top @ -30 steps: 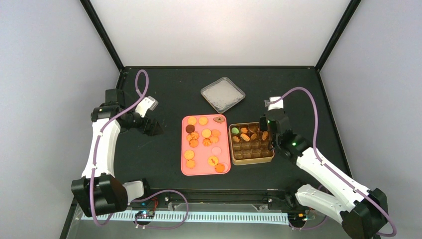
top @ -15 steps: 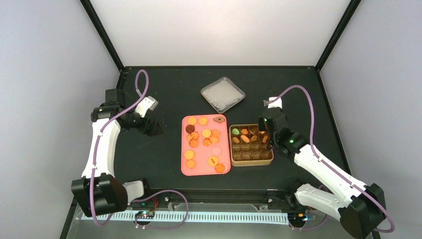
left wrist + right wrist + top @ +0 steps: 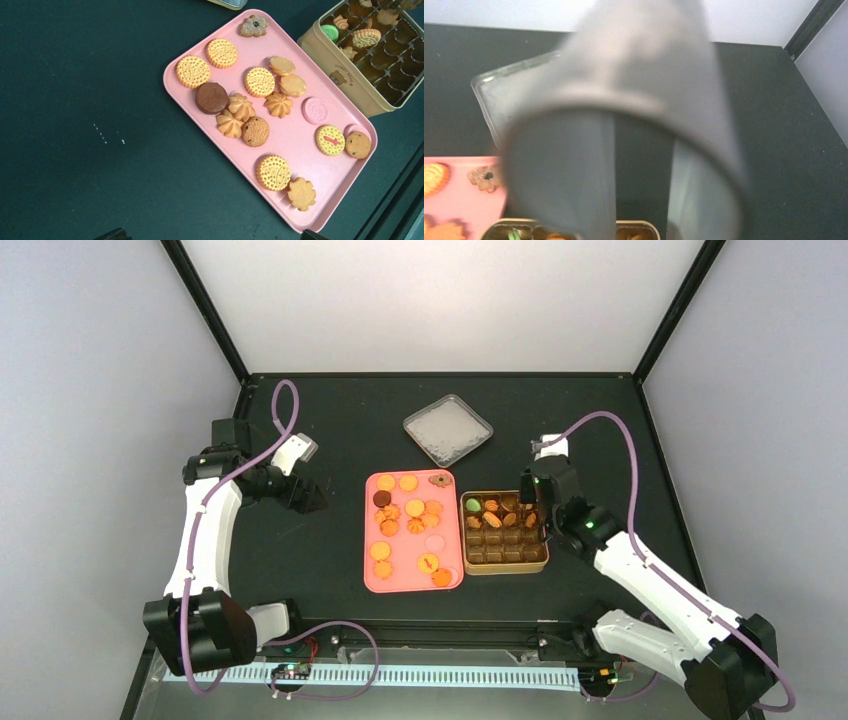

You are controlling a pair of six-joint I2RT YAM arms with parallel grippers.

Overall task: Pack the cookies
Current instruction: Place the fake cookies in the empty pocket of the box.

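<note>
Left arm was stretched forward along the left side of the worktop, wrist turned inward, left pincer sitting low with jaws spread wide. Right arm reached forward and inward, elbow bent, right pincer pointing down. Honestly couldn't make out its jaws.

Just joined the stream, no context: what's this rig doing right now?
It's packing cookies from the pink tray into the divided tin. The right hand holds tongs above the tin's far end, where several cookies already sit. The left hand hangs open left of the tray, holding nothing. Most cookies remain on the tray.
</note>
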